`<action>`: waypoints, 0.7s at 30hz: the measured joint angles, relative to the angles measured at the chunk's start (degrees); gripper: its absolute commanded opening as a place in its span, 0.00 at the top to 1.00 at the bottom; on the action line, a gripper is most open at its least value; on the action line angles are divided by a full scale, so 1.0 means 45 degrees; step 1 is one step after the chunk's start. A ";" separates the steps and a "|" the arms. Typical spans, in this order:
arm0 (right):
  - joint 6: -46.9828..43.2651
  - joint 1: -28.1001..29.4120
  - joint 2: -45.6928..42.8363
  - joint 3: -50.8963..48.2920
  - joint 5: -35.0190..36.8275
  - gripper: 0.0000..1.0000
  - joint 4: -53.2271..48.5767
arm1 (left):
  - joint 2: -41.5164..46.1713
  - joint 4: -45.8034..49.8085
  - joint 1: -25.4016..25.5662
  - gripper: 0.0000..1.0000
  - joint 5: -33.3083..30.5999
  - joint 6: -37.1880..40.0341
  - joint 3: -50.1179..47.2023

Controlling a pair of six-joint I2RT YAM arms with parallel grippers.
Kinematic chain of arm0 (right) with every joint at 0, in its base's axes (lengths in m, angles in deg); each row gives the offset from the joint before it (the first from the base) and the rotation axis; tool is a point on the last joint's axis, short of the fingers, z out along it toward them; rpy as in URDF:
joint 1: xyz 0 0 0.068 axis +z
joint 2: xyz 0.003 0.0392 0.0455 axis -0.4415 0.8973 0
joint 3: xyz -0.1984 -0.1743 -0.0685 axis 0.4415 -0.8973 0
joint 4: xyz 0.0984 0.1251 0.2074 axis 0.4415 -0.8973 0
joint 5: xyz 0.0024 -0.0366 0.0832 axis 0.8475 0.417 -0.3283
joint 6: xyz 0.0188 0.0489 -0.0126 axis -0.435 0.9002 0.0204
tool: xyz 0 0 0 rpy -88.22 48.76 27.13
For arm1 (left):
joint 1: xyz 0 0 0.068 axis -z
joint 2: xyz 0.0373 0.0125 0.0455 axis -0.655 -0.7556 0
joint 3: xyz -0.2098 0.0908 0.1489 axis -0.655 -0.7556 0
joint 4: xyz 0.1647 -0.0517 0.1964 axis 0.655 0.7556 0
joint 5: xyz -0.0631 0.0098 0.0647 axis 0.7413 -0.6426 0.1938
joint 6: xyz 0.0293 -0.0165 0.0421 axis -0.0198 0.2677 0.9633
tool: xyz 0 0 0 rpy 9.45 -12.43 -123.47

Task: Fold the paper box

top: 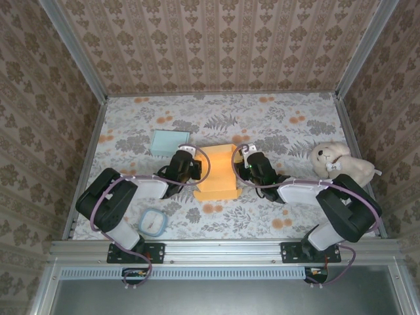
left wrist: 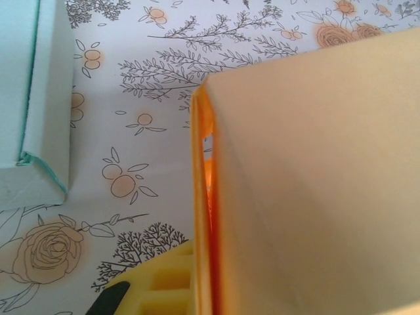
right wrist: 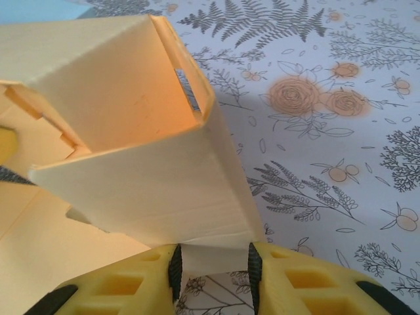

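Floral tablecloth [top: 275, 121] under patterned wallpaper walls [top: 216, 46], and the orange paper box [top: 218, 172] is lying mid-table between my two arms, half formed: base flat, side walls standing up. My left gripper [top: 189, 168] is sitting at the box's left side, pressed together. In the left wrist view one yellow pad [left wrist: 161, 289] is lying against the doubled left wall and the other is hidden behind the paper, so I'm reading it as pinching that wall. My right gripper [right wrist: 213, 269] is at the right side, fingers [right wrist: 302, 282] standing either side of the near end of the rolled-over right wall. Paper is filling the gap between them, but I cannot tell whether they are biting or only straddling.

Step in hand, as I'm judging it: tucking the double right wall down so its tabs lock into the base. Doing it well means:
- making the left pinch a firm anchor so the box is not sliding on the cloth
- gripping the right wall across the fold, not on the loose inner flap
- pushing inward and down along the crease without twisting, since thin card is likely buckling easily
- checking that the notched tabs, showing in the right wrist view, are lining up with the floor

Teal box [top: 169, 142] is lying near, beyond the left gripper, and plush toy [top: 338, 161] is well apart on the right; neither is in the way.
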State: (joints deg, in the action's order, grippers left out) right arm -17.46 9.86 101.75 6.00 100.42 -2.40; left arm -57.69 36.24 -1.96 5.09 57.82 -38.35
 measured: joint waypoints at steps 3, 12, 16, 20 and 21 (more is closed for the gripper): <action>0.0044 0.0005 0.0243 0.0063 0.0238 0.66 0.0214 | 0.0000 0.0000 0.0092 1.00 -0.0063 0.0073 0.0000; 0.0005 0.0175 0.0806 0.0097 -0.0136 0.77 0.1171 | 0.0000 0.0024 0.0185 1.00 -0.0291 0.0092 0.0005; 0.0000 0.0296 0.0913 0.0102 -0.0529 0.77 0.1481 | -0.0010 0.0024 0.0185 1.00 -0.0369 0.0092 0.0010; 0.0000 0.0471 0.0923 0.0102 -0.1039 0.77 0.1700 | -0.0083 0.0087 0.0262 1.00 -0.0520 0.0087 0.0121; 0.0000 0.0495 0.0918 0.0102 -0.1117 0.76 0.1710 | -0.0112 0.0121 0.0296 1.00 -0.0549 0.0083 0.0170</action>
State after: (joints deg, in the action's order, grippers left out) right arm -17.46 12.09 105.88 6.46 95.39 5.29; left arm -58.20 36.79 -0.63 2.62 58.19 -37.58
